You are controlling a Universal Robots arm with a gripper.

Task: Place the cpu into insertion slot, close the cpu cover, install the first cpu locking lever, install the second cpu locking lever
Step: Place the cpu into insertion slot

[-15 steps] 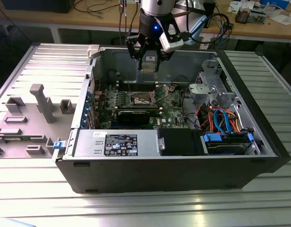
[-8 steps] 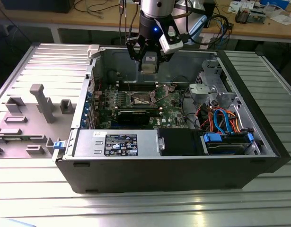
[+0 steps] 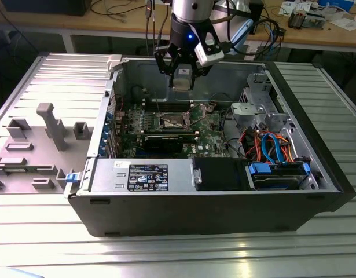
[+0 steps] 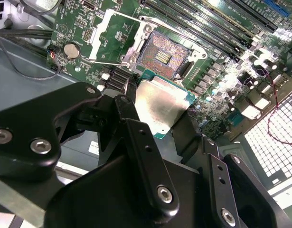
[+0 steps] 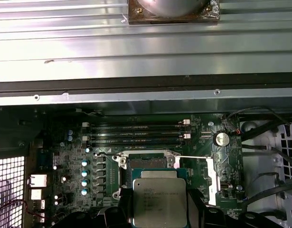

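Note:
My gripper (image 3: 182, 80) hangs inside the open computer case (image 3: 102, 191), shut on the cpu (image 4: 160, 107), a flat silver-grey square on a green base. Black fingers (image 4: 126, 108) clamp two opposite edges of it. In the first wrist view the cpu (image 5: 159, 202) is held level above the board. The insertion slot (image 4: 162, 54), a dark square socket with a silver rim, lies bare on the green board just beyond the chip; the cpu partly covers the slot (image 5: 148, 161) in the first wrist view. The cpu cover (image 4: 96, 47) stands swung open beside the socket.
Long black memory slots (image 5: 136, 135) run along the socket's far side. A black graphics card (image 3: 166, 142), the power supply (image 3: 143, 174) and a drive cage with coloured cables (image 3: 270, 145) crowd the case. Grey fixtures (image 3: 50, 124) stand at the exterior view's left.

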